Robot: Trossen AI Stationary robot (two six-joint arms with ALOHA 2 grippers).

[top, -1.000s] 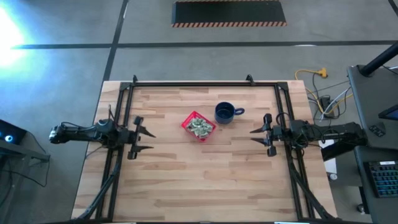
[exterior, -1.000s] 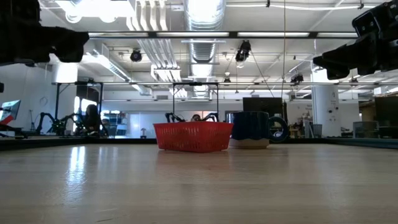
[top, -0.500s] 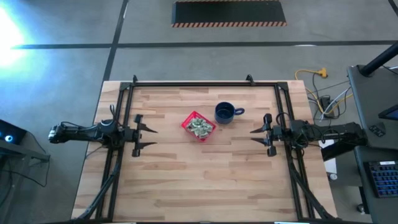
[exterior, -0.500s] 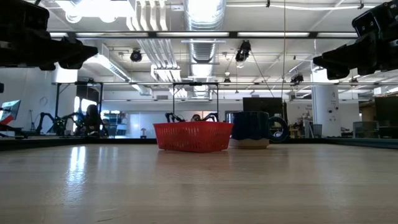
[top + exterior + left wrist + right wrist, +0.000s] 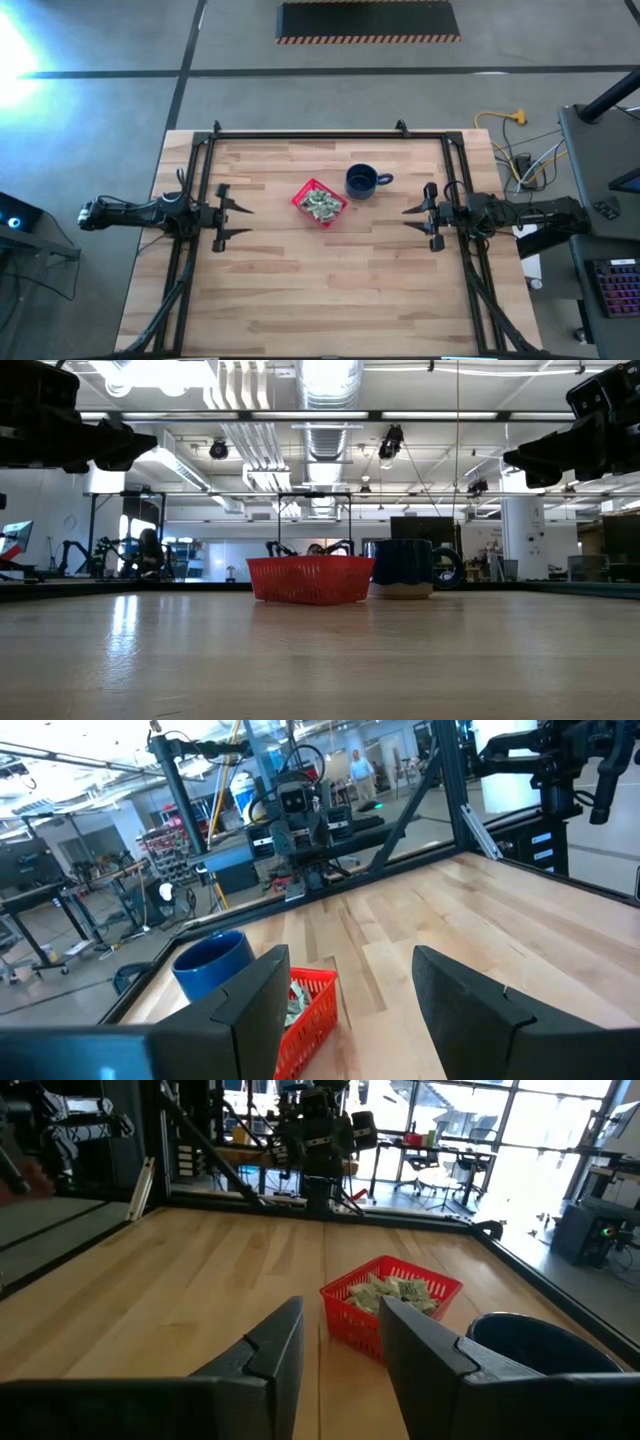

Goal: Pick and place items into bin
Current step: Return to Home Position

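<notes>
You are parking the arms, by my reading: your left gripper [image 5: 246,223] is hovering over the left side of the pale wooden table [image 5: 330,290], fingers apart and empty. At centre, the red latticed plastic bin [image 5: 307,212] is holding the crinkled green-and-white items [image 5: 321,205] in a heap, with the glossy blue mug [image 5: 360,181] standing just beside it. Your right gripper [image 5: 406,218] is hovering opposite, likewise parted. Next, I judge, you are only settling both arms.
</notes>
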